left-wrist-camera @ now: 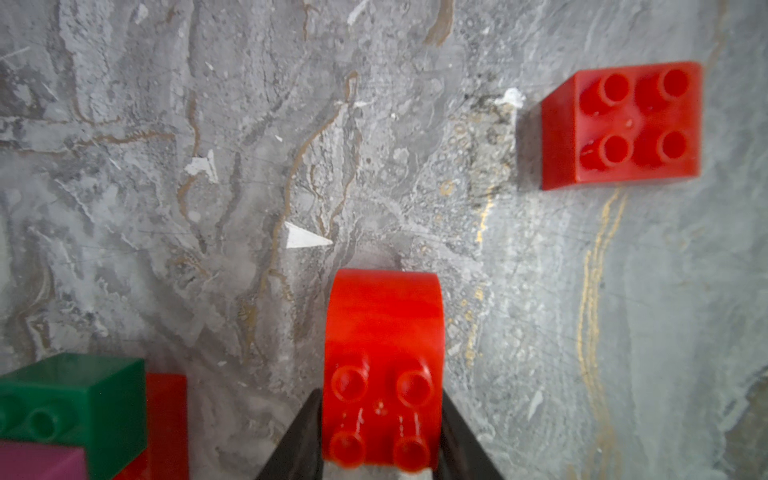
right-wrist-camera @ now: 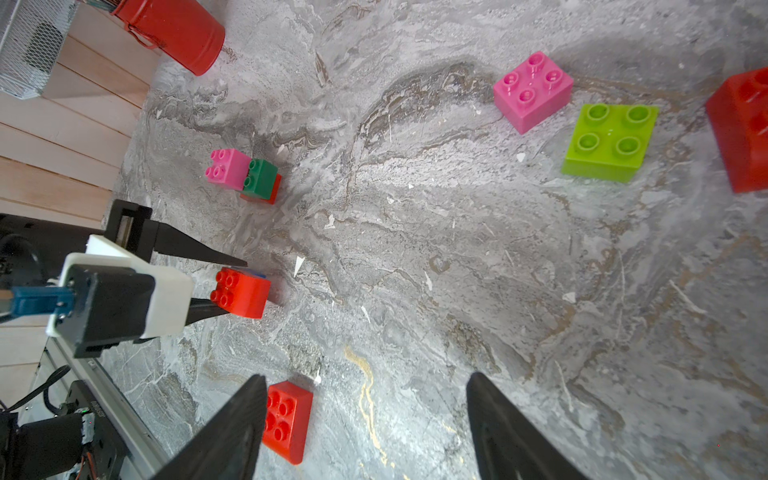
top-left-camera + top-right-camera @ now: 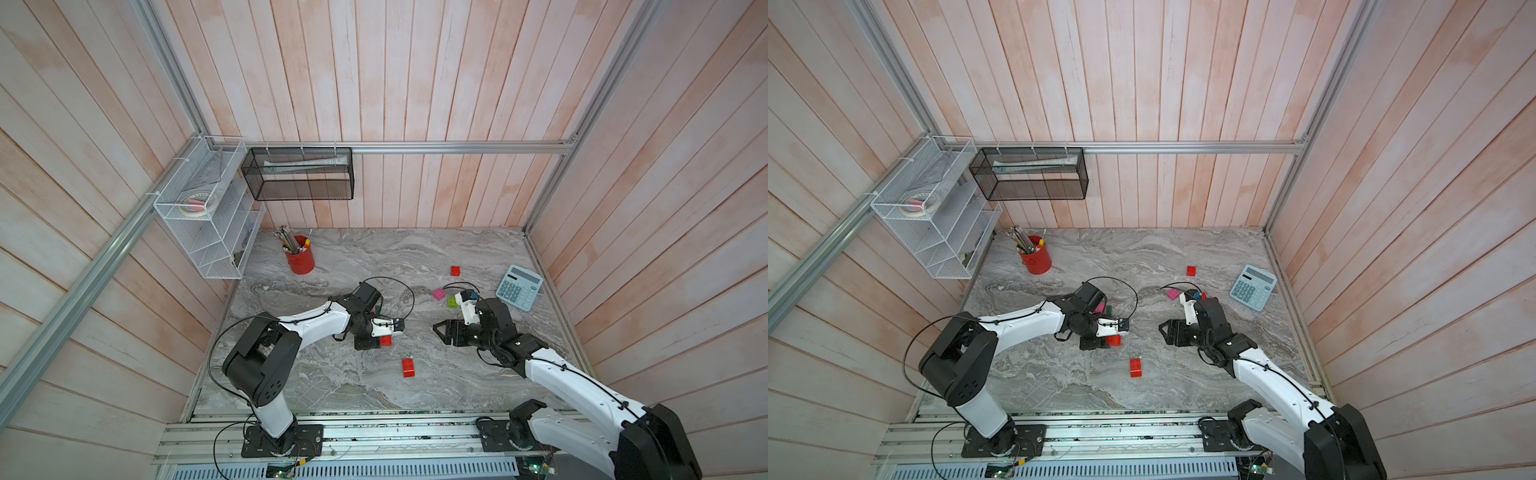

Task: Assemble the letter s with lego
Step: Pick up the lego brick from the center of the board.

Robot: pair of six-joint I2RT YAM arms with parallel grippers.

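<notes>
The left gripper (image 1: pixel 381 399) sits low over the marble table (image 3: pixel 332 386), its black fingers (image 1: pixel 293 451) flanking a rounded red brick (image 1: pixel 382 324). The approach comes from the brick's studded end, so the flat sides are what the pads meet, probably the surest faces to pinch. In the left wrist view the fingers look to touch both flanks, but the right wrist view leaves a sliver beside one finger, so it cannot be told whether the grip has taken.

Near this brick lies what seems to be the start of the letter: a pink brick (image 2: pixel 226 168) touching a dark green brick (image 2: pixel 259 174), which sits on a red base brick (image 2: pixel 270 194). The rounded piece is likely chosen because it is so close to that cluster.

The right gripper (image 2: pixel 365 377) hangs with its jaws wide apart and nothing between them, well apart from the left. It appears held back to leave room. A loose red brick (image 2: pixel 291 424), a second pink brick (image 2: pixel 532 91) and a lime brick (image 2: pixel 609 141) lie scattered as stock.
</notes>
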